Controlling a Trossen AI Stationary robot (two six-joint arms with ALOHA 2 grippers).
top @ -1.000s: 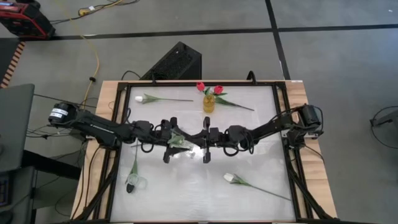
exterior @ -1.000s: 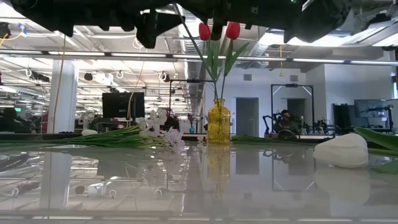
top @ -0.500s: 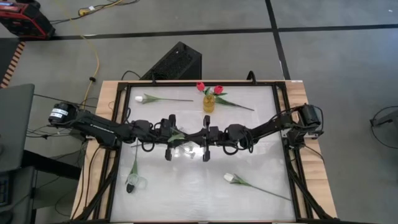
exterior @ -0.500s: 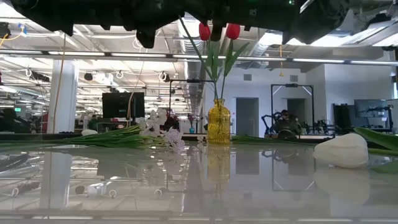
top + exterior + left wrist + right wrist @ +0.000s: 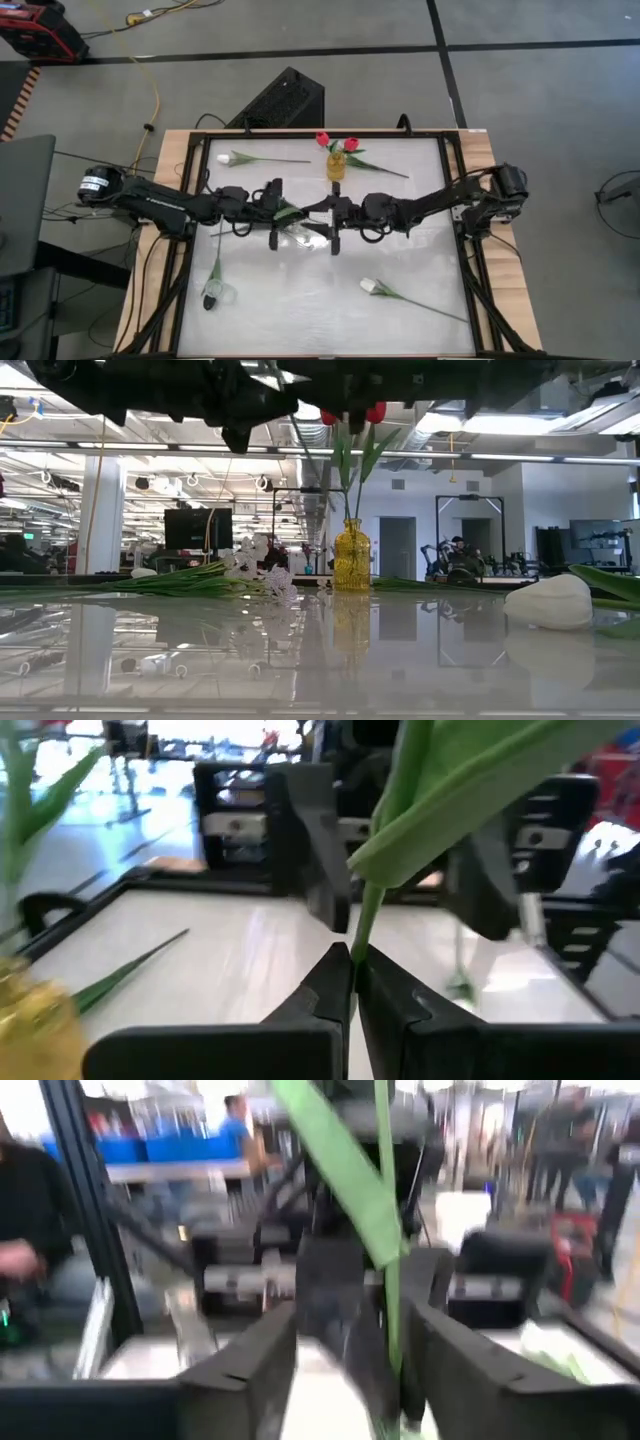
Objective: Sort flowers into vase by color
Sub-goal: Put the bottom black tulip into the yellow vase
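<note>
At table centre both arms meet, stretched high. Left gripper (image 5: 352, 982) pinched tight on a green stem (image 5: 368, 915); right gripper (image 5: 345, 1355) spread wide, stem between its fingers, ungripped. Vase (image 5: 336, 165) at 12 o'clock w/ 2 red tulips (image 5: 322, 139). More flowers lie flat, incl. at 10, 5, 8 o'clock. No legible writing.

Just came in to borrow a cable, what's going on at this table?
Two robot arms are passing a flower over the table's middle. The left gripper is shut on the green stem, and the right gripper stands open around it. Two red tulips are in the yellow vase; white flowers lie on the table.
</note>
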